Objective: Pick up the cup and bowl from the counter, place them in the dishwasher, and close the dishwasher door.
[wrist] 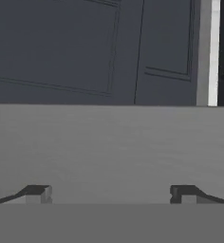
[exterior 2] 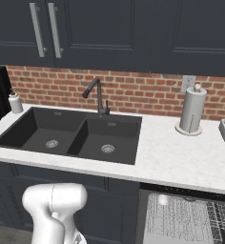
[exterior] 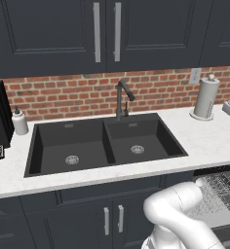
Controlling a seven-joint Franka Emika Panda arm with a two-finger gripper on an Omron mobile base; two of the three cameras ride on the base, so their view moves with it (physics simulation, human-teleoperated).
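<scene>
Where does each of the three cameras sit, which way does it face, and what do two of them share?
Left base view: behind the arm's left, facing the sink and faucet; white arm lower right.
Right base view: behind its right, facing the same sink; arm lower left.
Hand view: on the open hand, facing dark cabinet doors.
Both base views share sink, faucet, paper-towel roll and dishwasher rack.

White arm folded low, elbow bulging up at the lower right of the left base view and at the lower left of the right base view. Hand empty, fingertips spread wide apart, nothing between them.
</scene>
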